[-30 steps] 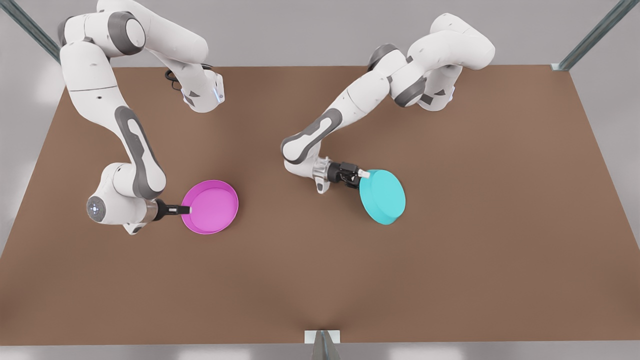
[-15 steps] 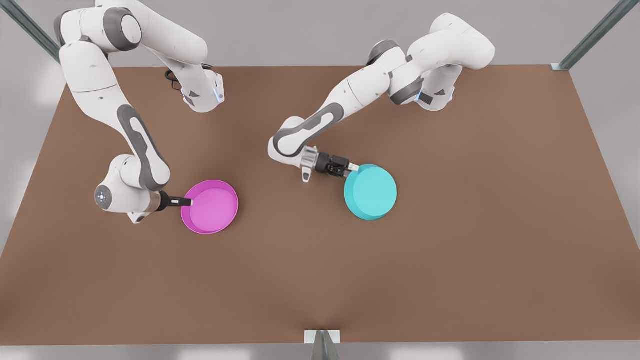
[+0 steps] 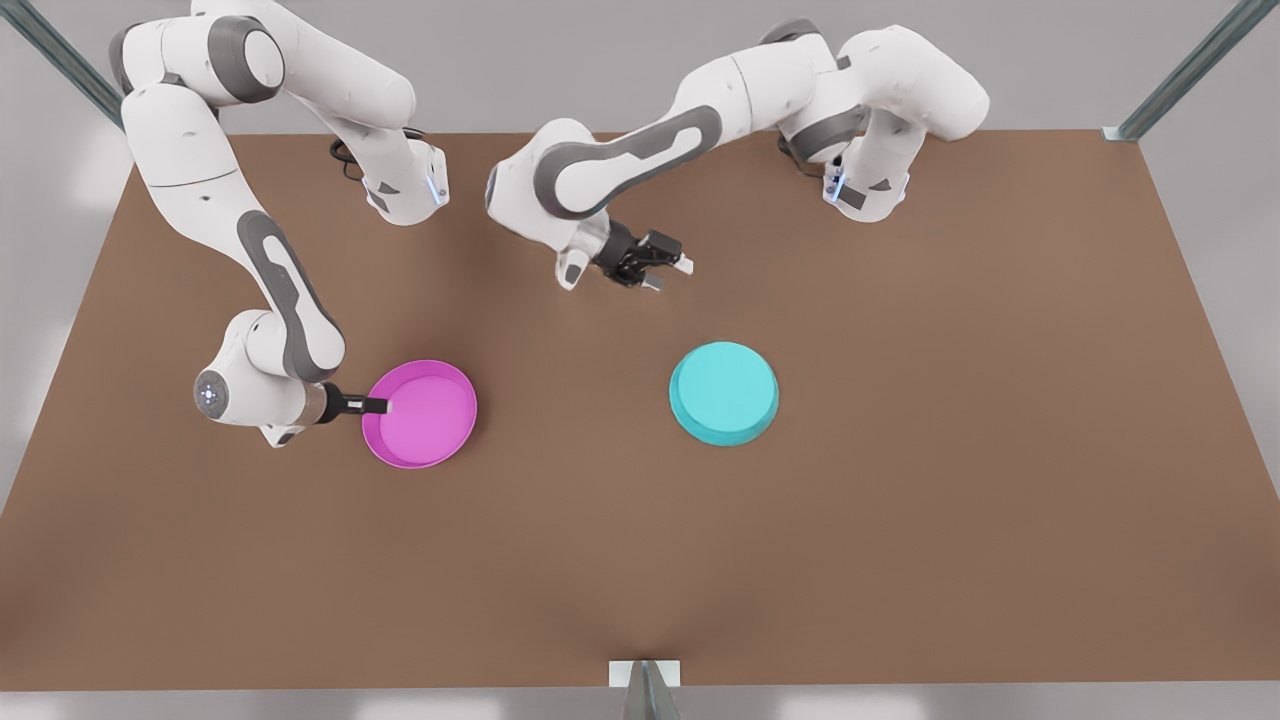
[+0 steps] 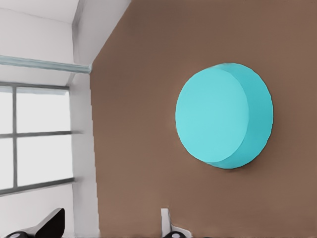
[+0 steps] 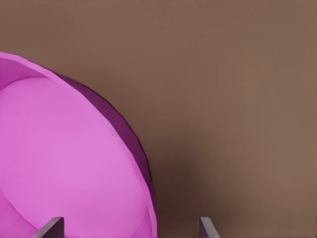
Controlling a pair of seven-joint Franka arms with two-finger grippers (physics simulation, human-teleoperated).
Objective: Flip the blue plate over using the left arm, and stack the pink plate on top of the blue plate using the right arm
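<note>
The blue plate (image 3: pixel 723 392) lies upside down on the brown table, flat base up, right of centre in the front view. It shows the same way in the left wrist view (image 4: pixel 223 116). My left gripper (image 3: pixel 668 268) hangs open and holds nothing, well behind the plate and apart from it; its fingertips (image 4: pixel 166 220) show in the left wrist view. The pink plate (image 3: pixel 420 413) sits right side up at the front view's left. My right gripper (image 3: pixel 378 405) is open at that plate's left rim. In the right wrist view the pink plate's rim (image 5: pixel 141 158) runs between the spread fingers (image 5: pixel 49 227).
The brown table (image 3: pixel 900 520) has bare surface between the two plates and toward its front edge. Both arm bases stand at the back edge. Metal frame posts (image 3: pixel 1190 70) rise at the back corners.
My left gripper let go of the blue plate, which settled flat and upside down, and the arm lifted up and back. My right gripper edged slightly toward the pink plate.
</note>
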